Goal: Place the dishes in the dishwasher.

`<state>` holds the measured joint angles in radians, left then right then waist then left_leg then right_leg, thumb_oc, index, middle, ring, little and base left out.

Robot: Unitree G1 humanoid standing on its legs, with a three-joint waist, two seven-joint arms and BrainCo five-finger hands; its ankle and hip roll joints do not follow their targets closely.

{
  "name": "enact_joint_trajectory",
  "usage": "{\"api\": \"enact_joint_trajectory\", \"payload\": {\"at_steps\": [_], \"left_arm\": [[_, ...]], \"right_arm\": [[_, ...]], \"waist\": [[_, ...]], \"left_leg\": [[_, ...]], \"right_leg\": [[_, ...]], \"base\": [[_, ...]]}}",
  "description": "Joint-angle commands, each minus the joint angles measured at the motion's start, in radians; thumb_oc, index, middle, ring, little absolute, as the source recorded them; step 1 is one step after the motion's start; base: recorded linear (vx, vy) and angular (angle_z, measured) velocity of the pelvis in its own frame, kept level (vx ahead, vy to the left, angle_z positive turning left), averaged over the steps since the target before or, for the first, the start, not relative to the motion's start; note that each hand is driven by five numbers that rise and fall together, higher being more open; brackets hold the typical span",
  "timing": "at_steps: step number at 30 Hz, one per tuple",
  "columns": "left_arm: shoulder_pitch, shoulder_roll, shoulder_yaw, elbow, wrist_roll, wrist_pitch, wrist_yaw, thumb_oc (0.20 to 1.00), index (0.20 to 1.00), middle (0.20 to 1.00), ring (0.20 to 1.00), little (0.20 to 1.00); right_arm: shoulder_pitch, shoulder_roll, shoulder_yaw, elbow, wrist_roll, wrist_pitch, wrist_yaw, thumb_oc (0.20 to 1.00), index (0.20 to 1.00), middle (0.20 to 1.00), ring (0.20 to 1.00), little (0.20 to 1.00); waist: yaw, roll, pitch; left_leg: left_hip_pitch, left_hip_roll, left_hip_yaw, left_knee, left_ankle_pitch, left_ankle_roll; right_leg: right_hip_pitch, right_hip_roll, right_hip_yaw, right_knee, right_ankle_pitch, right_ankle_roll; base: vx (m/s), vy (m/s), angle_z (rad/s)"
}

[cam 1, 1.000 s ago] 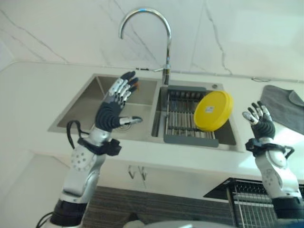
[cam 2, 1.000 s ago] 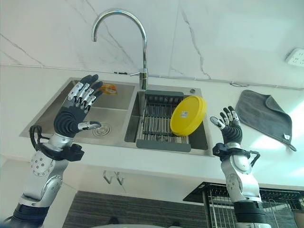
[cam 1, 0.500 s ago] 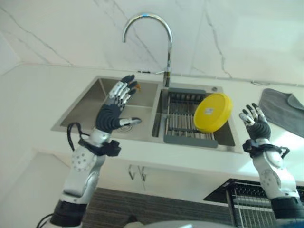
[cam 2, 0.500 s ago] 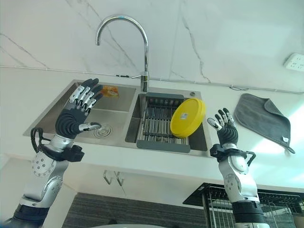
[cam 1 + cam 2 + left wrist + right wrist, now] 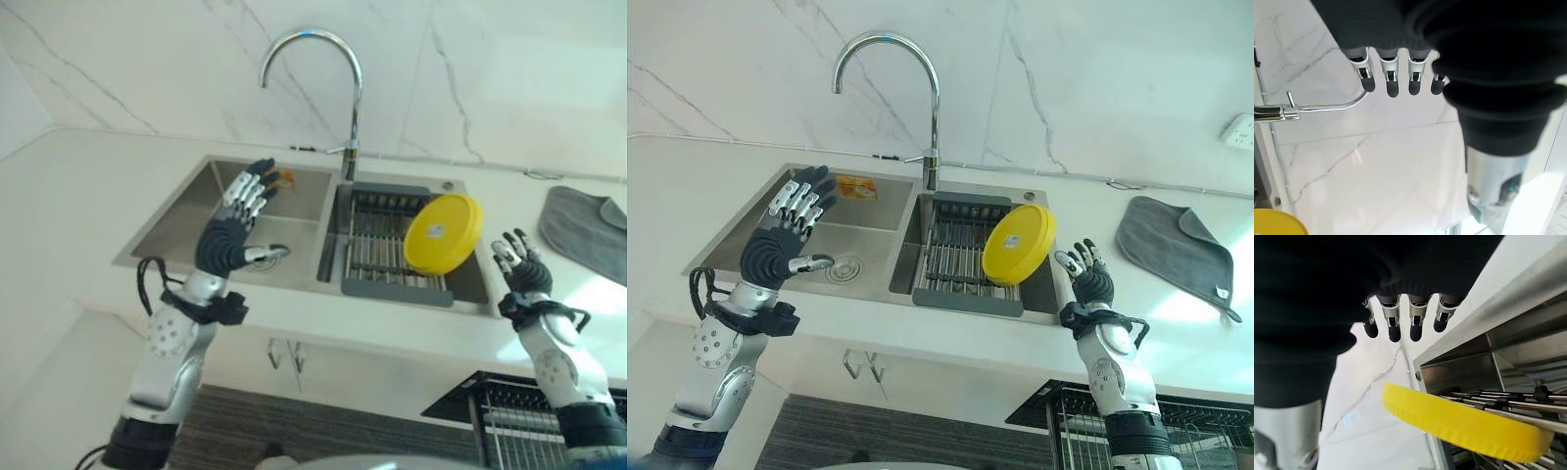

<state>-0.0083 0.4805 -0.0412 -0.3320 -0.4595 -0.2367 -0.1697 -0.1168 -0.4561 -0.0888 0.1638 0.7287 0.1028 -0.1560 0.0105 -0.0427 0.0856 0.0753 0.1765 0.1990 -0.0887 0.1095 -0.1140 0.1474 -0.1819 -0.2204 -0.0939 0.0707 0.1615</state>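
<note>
A yellow plate (image 5: 1018, 245) stands on edge in the dark drying rack (image 5: 960, 257) that sits in the right basin of the steel sink (image 5: 813, 235); it leans at the rack's right end, its flat round face turned toward the front of the counter and tilted back, so its long axis runs up and down with the rim uppermost; the right hand (image 5: 1090, 281) is raised just to the right of the plate, close beside its rim but not touching, fingers straight and spread, palm facing the plate, holding nothing; the right wrist view shows the plate's rim (image 5: 1459, 423) just past the extended fingertips (image 5: 1395, 333); the left hand (image 5: 784, 240) is raised over the left basin of the sink, well apart from the plate on its far side, fingers straight and thumb out, also empty; the right hand is judged the nearer one and the likely one to reach leftward for the rim.

Compared with a second ago, the right hand sits lower and nearer the plate's lower edge; the left hand holds much the same pose; the whole scene has shifted slightly, which is the head camera moving; the plate keeps its place in the rack.

A grey cloth (image 5: 1176, 250) lies on the counter to the right of the sink; a wire dishwasher rack (image 5: 1136, 421) shows below the counter edge, beneath the right hand.
</note>
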Motion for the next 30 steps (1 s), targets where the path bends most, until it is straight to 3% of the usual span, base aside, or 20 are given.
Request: {"api": "enact_joint_trajectory", "payload": {"at_steps": [1, 30], "left_arm": [[-0.076, 0.027, 0.005, 0.011, -0.027, -0.051, 0.021, 1.000, 1.000, 1.000, 1.000, 1.000], [-0.083, 0.052, -0.009, 0.026, -0.059, -0.048, 0.012, 1.000, 1.000, 1.000, 1.000, 1.000]], "right_arm": [[-0.135, -0.039, -0.038, 0.008, 0.061, -0.022, -0.003, 1.000, 1.000, 1.000, 1.000, 1.000], [-0.227, -0.068, -0.014, 0.111, 0.252, 0.012, 0.095, 1.000, 1.000, 1.000, 1.000, 1.000]], "waist": [[0.033, 0.000, 0.021], [0.065, -0.002, 0.021]], "left_leg": [[0.084, 0.068, -0.023, 0.001, -0.134, -0.034], [0.088, 0.063, -0.038, 0.001, -0.134, -0.037]], "right_leg": [[0.025, -0.024, -0.064, 0.007, -0.069, 0.021], [0.041, -0.021, -0.084, 0.007, -0.076, 0.016]], "base": [[0.00, 0.007, 0.04], [0.00, 0.000, 0.00]]}}
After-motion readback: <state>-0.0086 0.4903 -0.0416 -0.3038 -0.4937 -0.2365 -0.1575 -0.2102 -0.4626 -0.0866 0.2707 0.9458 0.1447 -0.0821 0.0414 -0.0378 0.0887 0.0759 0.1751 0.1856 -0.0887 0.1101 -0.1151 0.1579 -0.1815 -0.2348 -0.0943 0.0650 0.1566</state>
